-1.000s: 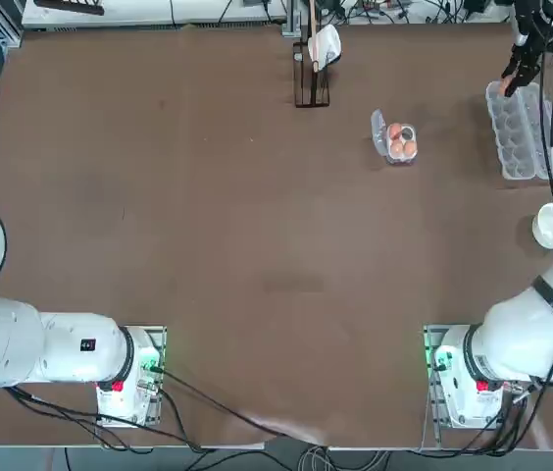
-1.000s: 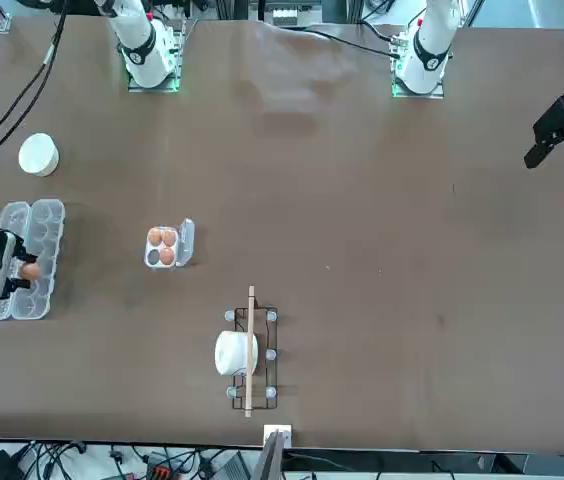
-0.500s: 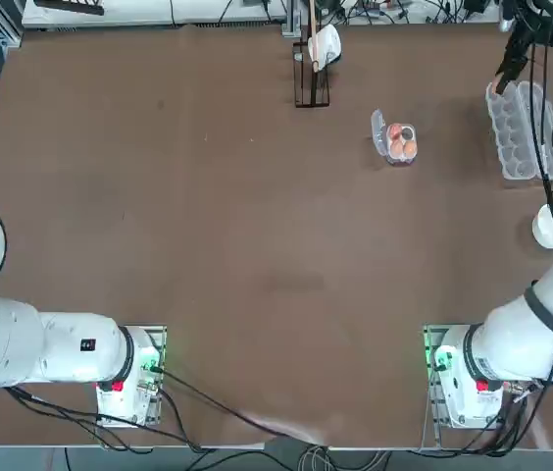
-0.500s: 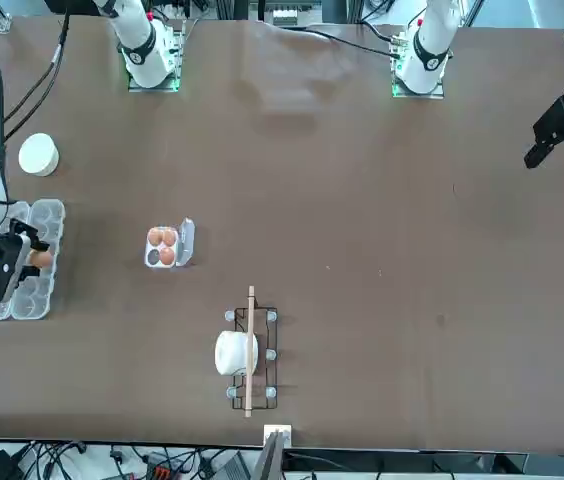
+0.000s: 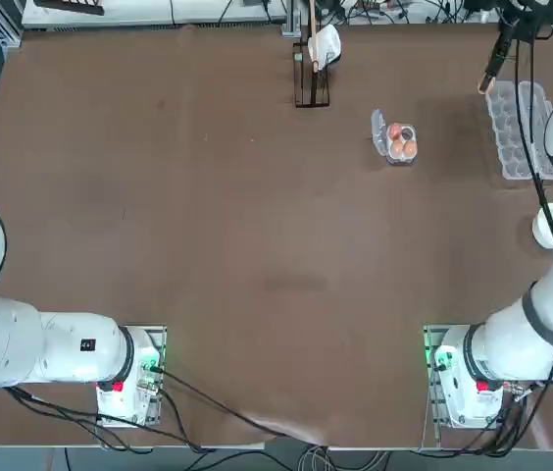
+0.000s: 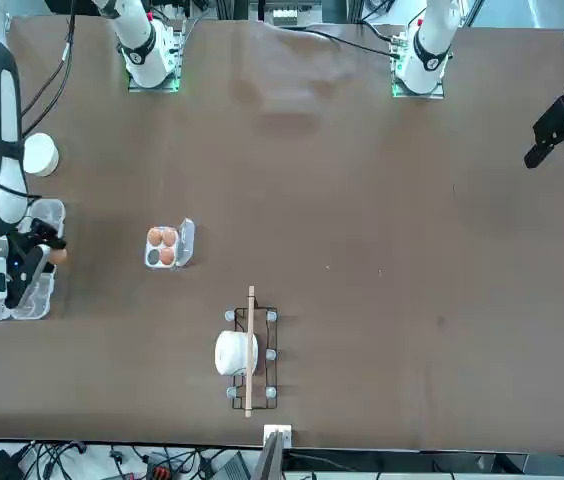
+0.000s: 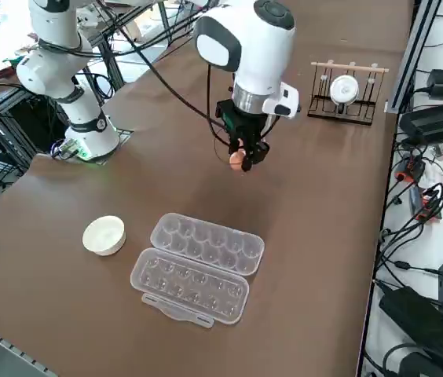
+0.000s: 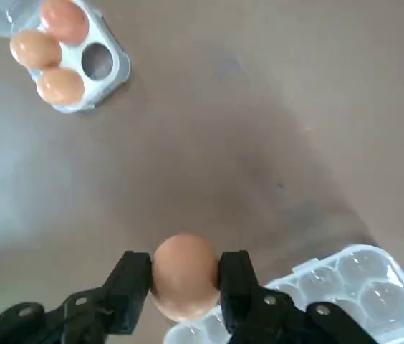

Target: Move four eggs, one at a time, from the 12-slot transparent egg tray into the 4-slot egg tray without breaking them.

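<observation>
Brown egg [image 8: 183,276] between raised fingers [image 8: 132,285]

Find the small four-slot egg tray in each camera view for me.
Top: 4-slot egg tray, upper right of centre.
Front: left of centre.
Right side: not visible.
Right wrist: with three eggs, one cup empty.
Shared landmark: 12-slot transparent egg tray.

Wrist view cuts off the 12-slot transparent egg tray [image 8: 345,294], seemingly empty.

Orange-brown egg [image 8: 184,276] aloft in hand [image 8: 185,281]
</observation>
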